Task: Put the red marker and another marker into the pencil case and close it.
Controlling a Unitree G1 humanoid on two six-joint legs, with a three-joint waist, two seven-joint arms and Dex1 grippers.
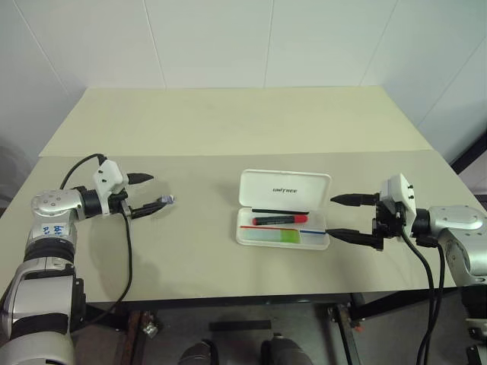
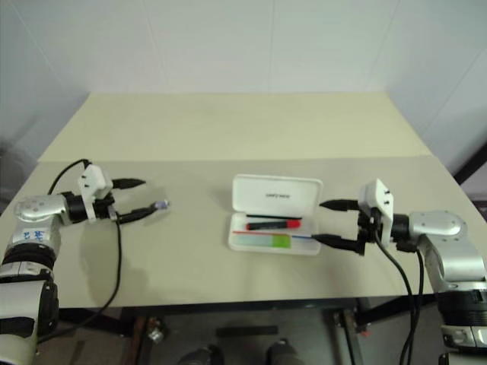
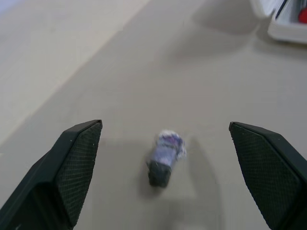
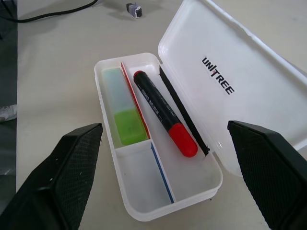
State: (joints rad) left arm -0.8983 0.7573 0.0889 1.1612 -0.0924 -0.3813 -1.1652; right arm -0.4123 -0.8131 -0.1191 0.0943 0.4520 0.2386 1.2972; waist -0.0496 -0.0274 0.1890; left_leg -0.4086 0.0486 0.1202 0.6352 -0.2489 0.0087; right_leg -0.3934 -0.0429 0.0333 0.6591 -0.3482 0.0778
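The pencil case [image 1: 284, 207] lies open on the worktop [image 1: 228, 129], toward the front edge and a little right of the middle, its lid [image 4: 230, 81] hinged back toward the far edge. The red marker is already inside: it rests in the rear trough beside the hinge, and a flat block [image 4: 123, 108], pale mint and lime, lies in the front compartment, the thin red and blue divider stripe between them.

The right tool [image 1: 351, 218] hovers just beside the case's right end, its jaws released and spread wide, grasping nothing. The left tool [image 1: 152, 192] stands well apart toward the left edge, likewise released and empty, with a small dark, pale-tipped item [image 3: 164, 155] lying on the worktop between its fingers [image 3: 72, 167].

By my reading, loading is not finished: the small item by the left tool still has to go in before the closing. The next move calls for the left tool to close on that item; later, a tool has to get behind or over the raised lid and swing it forward onto the tray, pressing down until it latches, probably while the other tool steadies the case against sliding.
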